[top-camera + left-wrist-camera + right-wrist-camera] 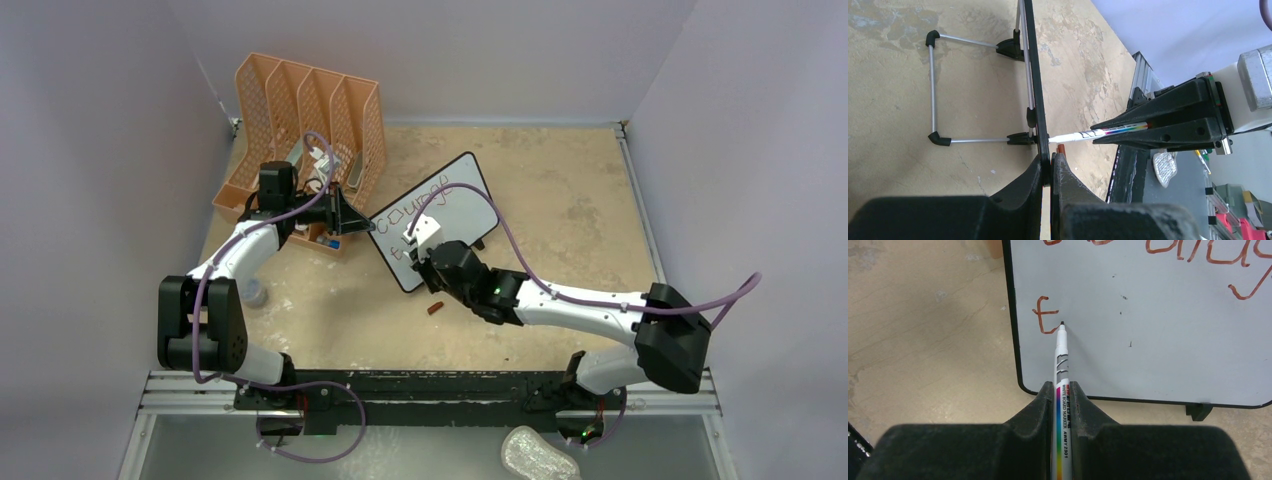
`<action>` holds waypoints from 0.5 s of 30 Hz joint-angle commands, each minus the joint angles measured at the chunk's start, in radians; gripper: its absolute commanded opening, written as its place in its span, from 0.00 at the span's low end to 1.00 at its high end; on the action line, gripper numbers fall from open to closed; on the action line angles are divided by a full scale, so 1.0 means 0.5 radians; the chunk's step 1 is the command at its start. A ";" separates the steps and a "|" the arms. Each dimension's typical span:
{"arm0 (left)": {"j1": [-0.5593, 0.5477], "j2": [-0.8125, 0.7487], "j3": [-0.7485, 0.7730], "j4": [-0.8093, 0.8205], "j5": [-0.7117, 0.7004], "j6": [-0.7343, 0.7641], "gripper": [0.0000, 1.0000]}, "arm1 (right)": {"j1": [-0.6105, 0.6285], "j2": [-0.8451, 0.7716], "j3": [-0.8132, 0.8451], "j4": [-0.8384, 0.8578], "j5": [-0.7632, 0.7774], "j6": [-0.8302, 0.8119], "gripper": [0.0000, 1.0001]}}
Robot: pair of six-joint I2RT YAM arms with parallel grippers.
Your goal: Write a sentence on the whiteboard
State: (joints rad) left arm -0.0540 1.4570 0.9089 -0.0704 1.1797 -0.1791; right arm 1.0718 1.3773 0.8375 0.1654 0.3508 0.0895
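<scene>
Whiteboard stands tilted back on the sandy, mottled table, turned at an angle, just right of an orange perforated file organizer. It is a flat white rectangle with a thin black frame, rounded corners and a small black foot. A bent wire stand with black end caps props it from behind.

The left arm folds up at its elbow. Its white forearm reaches up and right, and the left gripper lies level, its black fingers pinched tight on the whiteboard's left edge.

The right arm stretches low and leftward across the table from its base. The right gripper is closed narrowly on a slim white marker with a rainbow band on its barrel. The marker points at the lower left part of the board, and in the left wrist view its tip meets the board face.

The sentence is only partly there: a first line reading roughly "courag", and a single "t" below it, just left of the marker tip. The strokes look reddish-brown in the right wrist view.

A small reddish-brown piece lies on the table near the board's near corner.
</scene>
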 commanded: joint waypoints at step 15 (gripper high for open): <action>-0.027 0.019 0.012 -0.039 -0.057 0.088 0.00 | -0.028 0.010 0.118 0.150 0.012 -0.010 0.00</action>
State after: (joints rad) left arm -0.0540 1.4570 0.9089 -0.0704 1.1797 -0.1791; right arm 1.0653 1.3743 0.8436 0.1905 0.3496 0.0891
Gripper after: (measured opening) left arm 0.035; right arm 0.149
